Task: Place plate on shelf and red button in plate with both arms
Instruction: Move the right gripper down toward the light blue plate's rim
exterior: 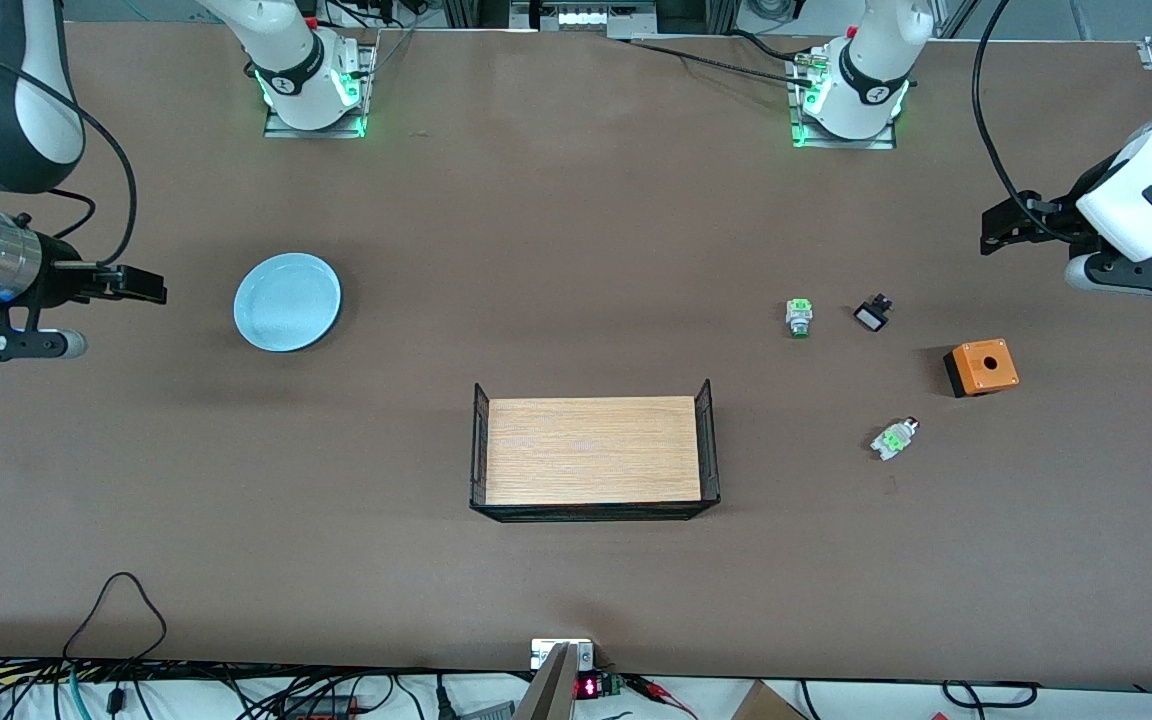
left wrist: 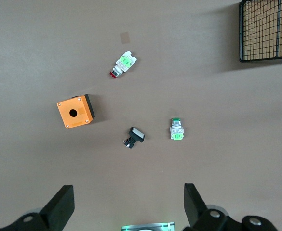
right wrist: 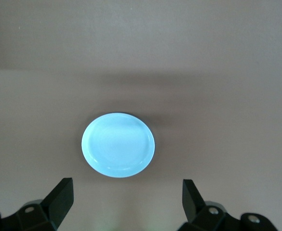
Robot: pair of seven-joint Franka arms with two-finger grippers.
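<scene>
Nothing is picked up yet. Our right gripper (right wrist: 124,202) hangs spread wide near the plate (exterior: 287,301), toward the right arm's end. Our left gripper (left wrist: 128,204), also agape, must drop onto the red button (exterior: 895,438), probably lying sideways near the orange box (exterior: 981,367).

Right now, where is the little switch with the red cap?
In the front view, the red button lies on the table toward the left arm's end, nearer the camera than the orange box, between it and the wooden tray.
</scene>
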